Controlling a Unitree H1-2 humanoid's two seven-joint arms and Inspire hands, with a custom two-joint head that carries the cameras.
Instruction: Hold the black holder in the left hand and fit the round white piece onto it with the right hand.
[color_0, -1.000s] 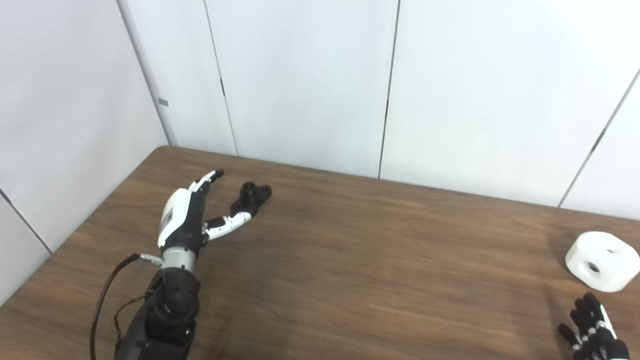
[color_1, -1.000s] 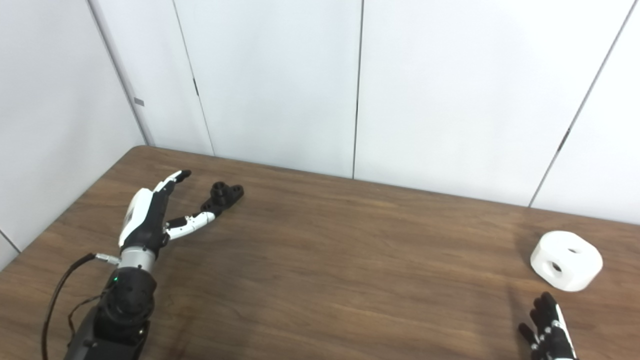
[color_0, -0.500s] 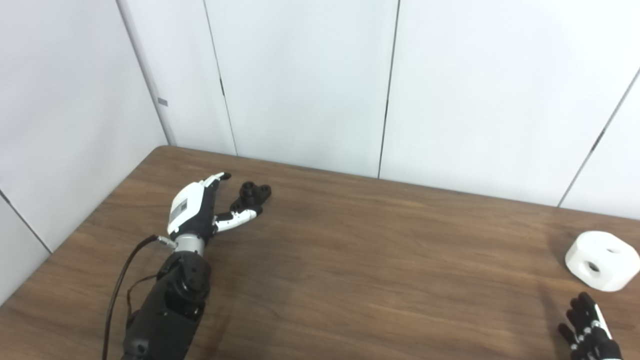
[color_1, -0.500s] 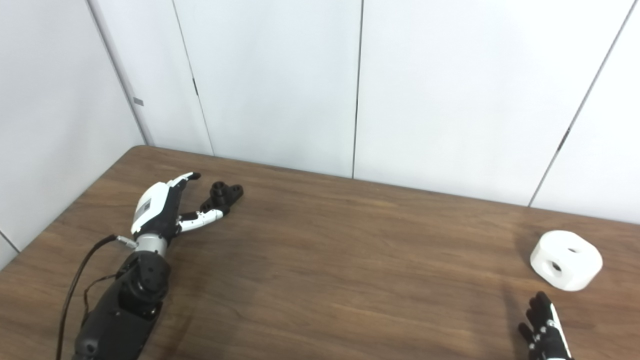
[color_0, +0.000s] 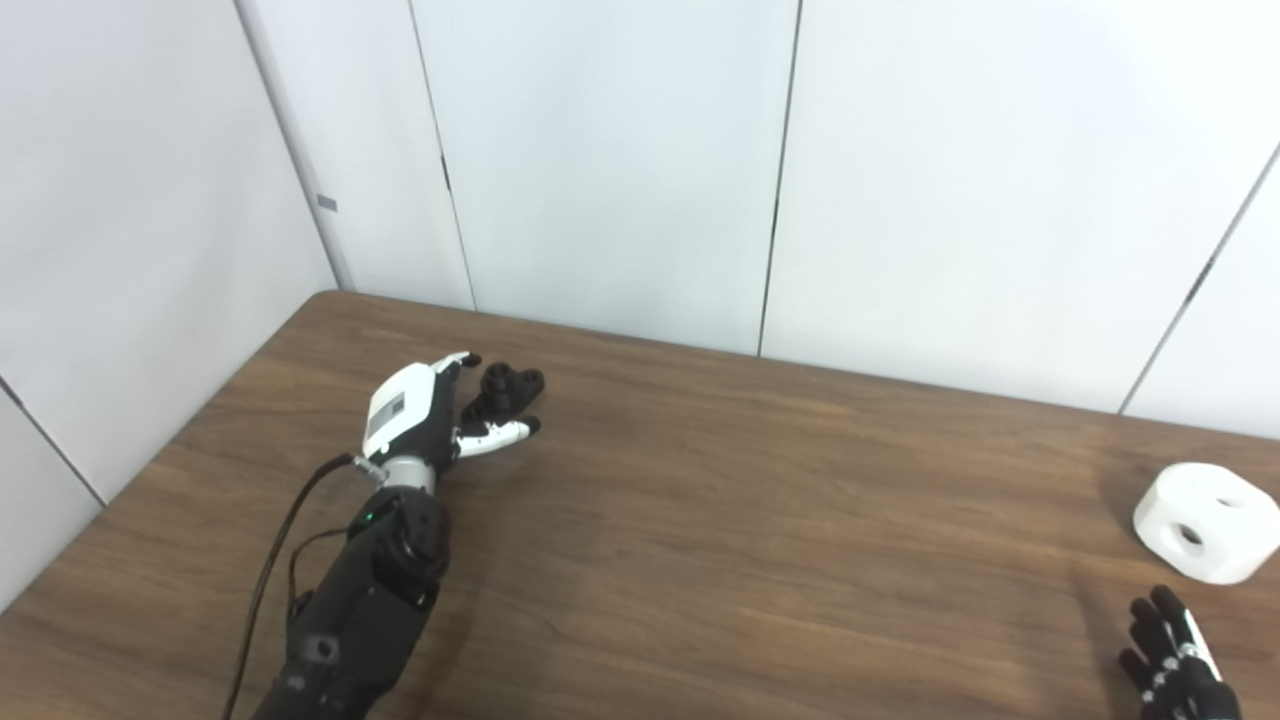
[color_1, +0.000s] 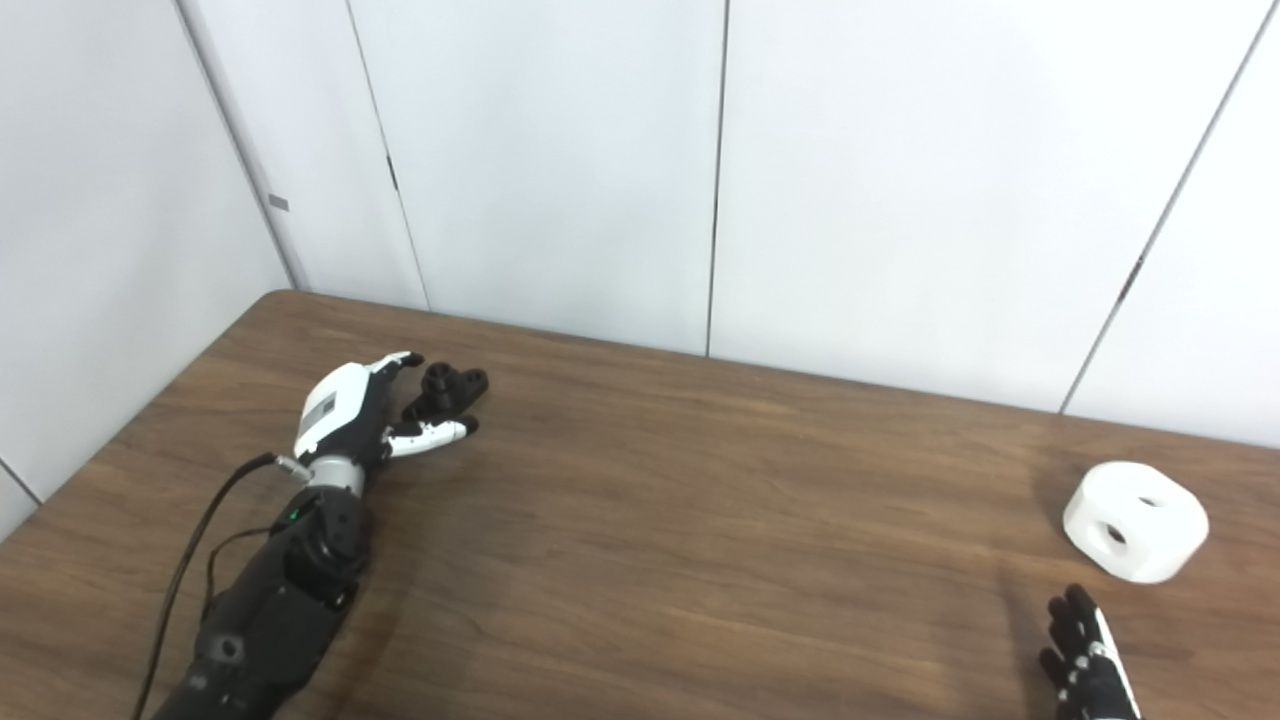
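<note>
On the far left of the wooden table (color_0: 700, 520), the black holder (color_0: 505, 388) is lying flat while the left hand (color_0: 420, 420) is reaching around it, fingers and thumb spread, nothing gripped yet. Far to the right, the round white piece (color_0: 1205, 520) is sitting alone; the right hand (color_0: 1175, 665) is hovering near it, fingers apart, holding nothing.

Matt wood-grain table (color_0: 700, 520), matt black holder (color_0: 505, 390), smooth white plastic-looking round piece (color_0: 1205, 522).
</note>
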